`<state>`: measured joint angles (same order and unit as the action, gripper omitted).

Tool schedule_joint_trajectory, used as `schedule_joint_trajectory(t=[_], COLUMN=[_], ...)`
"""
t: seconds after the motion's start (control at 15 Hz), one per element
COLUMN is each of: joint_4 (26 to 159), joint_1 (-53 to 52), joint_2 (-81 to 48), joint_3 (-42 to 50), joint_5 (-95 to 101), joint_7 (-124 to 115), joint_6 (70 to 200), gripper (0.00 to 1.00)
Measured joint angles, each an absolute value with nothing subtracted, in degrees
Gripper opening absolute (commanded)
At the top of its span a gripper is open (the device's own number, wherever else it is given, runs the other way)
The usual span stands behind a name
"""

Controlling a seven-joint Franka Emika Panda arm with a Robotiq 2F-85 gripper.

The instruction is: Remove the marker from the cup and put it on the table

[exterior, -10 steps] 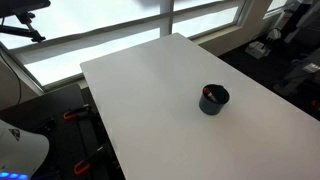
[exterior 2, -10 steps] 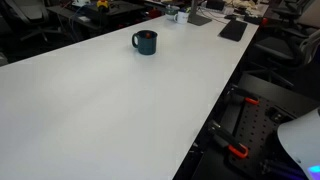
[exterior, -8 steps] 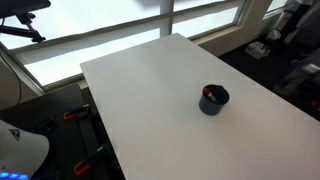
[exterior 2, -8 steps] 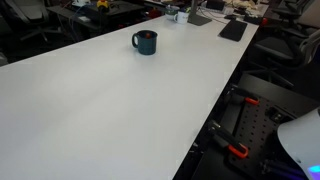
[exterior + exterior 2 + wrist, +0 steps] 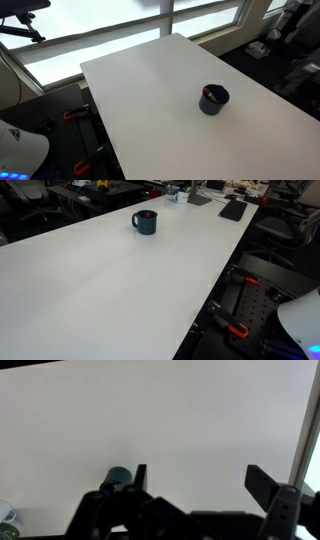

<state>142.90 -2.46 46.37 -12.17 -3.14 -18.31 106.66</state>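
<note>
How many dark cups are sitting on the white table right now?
1. The dark cup stands on the white table, away from its edges, with something red inside. Some small items beyond it are too blurred to identify.

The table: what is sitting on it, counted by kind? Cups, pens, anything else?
cup: 3
marker, red, inside the dark cup: 1
Total: 4
The dark clutter at the far end in an exterior view is too blurred to count.
</note>
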Motion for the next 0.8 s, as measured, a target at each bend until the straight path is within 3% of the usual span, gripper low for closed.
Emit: schedule_joint_trajectory(t=[0.4, 0.8], joint_4=[137.52, 128.62], joint_1=[1.98, 5.20], joint_2=[41.82, 29.13], joint_3=[-3.11, 4.40], joint_5=[-1.95, -1.67], joint_7=[-14.22, -9.48], joint_6=[106.54, 106.99], gripper=[1.00, 1.00])
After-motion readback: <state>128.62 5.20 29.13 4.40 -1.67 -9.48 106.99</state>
